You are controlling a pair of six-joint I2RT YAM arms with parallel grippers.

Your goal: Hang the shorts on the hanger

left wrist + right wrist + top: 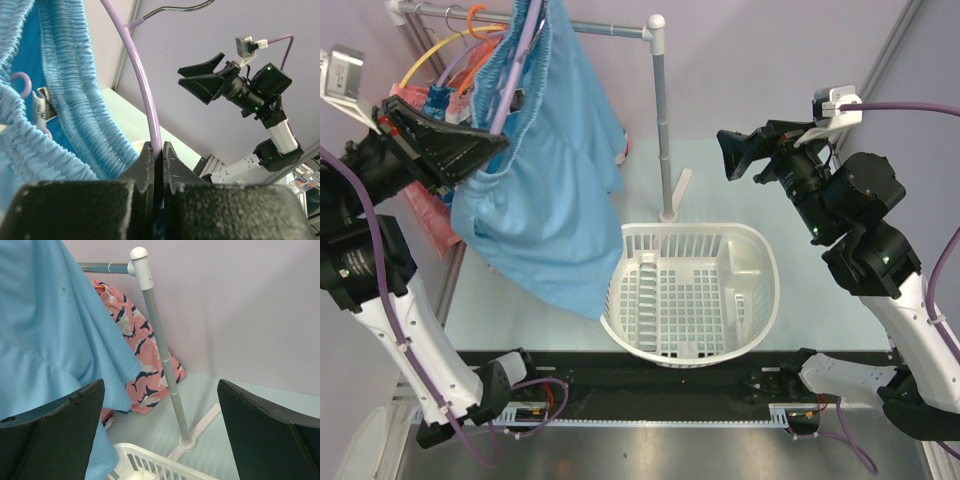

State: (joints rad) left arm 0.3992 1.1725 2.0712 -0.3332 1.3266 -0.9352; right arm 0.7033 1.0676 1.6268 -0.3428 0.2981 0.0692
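The light-blue shorts (545, 190) hang from the lavender hanger (520, 55) at the upper left, their legs drooping toward the basket. My left gripper (485, 140) is shut on the hanger's lavender arm (145, 90); the gathered elastic waistband (65, 100) drapes beside it. The hanger's dark wire hook (175, 9) shows at the top of the left wrist view. My right gripper (738, 155) is open and empty, held in the air to the right of the rack post. The shorts also fill the left of the right wrist view (50, 340).
A white laundry basket (760, 262) sits at the table's middle. A grey clothes rack (665, 120) stands behind it, with orange and yellow hangers (445, 50) at the rail's left end. Pink patterned shorts (142, 365) hang low behind the post.
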